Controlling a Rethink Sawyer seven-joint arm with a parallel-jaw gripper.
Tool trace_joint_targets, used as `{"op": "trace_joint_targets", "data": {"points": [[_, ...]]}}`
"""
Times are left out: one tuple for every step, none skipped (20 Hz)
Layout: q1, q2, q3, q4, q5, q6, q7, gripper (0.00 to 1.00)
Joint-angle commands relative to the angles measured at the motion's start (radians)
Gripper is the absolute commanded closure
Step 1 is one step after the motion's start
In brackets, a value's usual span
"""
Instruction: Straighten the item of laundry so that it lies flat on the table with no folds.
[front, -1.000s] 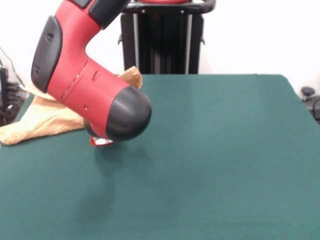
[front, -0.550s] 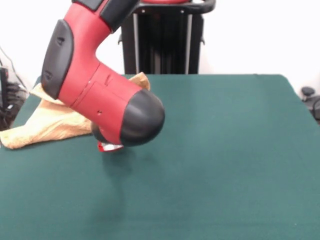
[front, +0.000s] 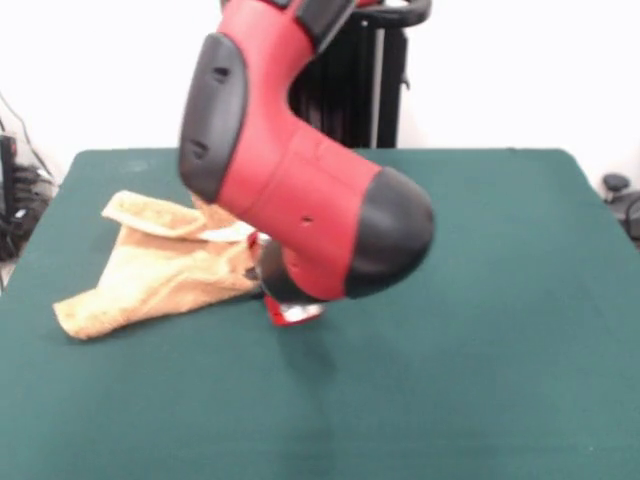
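The item of laundry (front: 160, 275), an orange-tan towel, lies bunched and creased on the left part of the green table (front: 480, 300). Its right end rises toward the arm and disappears behind it. Only a small red and silver part of the gripper (front: 292, 312) shows below the arm's bulky red and black wrist (front: 330, 220), just above the cloth top. It is at the towel's right end and appears shut on it; the grip itself is hidden by the wrist.
The table's left edge runs close to the towel's far-left tip (front: 70, 320). Cables and dark gear (front: 15, 200) sit beyond that edge. A black object (front: 620, 195) stands off the right edge.
The arm has swung to the right and toward the camera, dragging the towel with it. The towel's left tip has come in from the table's left edge, and the cloth is stretched out more.
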Motion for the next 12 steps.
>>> {"op": "trace_joint_targets", "data": {"points": [[0.076, 0.100, 0.175, -0.164, 0.213, -0.082, 0.446, 1.00], [0.075, 0.104, 0.174, -0.170, 0.220, -0.083, 0.453, 1.00], [0.074, 0.106, 0.175, -0.176, 0.227, -0.083, 0.457, 1.00], [0.072, 0.106, 0.178, -0.180, 0.231, -0.083, 0.456, 1.00], [0.071, 0.106, 0.181, -0.183, 0.236, -0.084, 0.455, 1.00], [0.069, 0.105, 0.183, -0.184, 0.237, -0.084, 0.452, 1.00], [0.067, 0.105, 0.184, -0.186, 0.239, -0.083, 0.452, 1.00], [0.066, 0.103, 0.189, -0.184, 0.240, -0.082, 0.447, 1.00], [0.065, 0.098, 0.190, -0.176, 0.237, -0.086, 0.441, 1.00], [0.064, 0.095, 0.193, -0.168, 0.235, -0.094, 0.435, 1.00], [0.064, 0.092, 0.195, -0.160, 0.233, -0.103, 0.430, 1.00], [0.062, 0.088, 0.198, -0.149, 0.229, -0.117, 0.419, 1.00]]}}
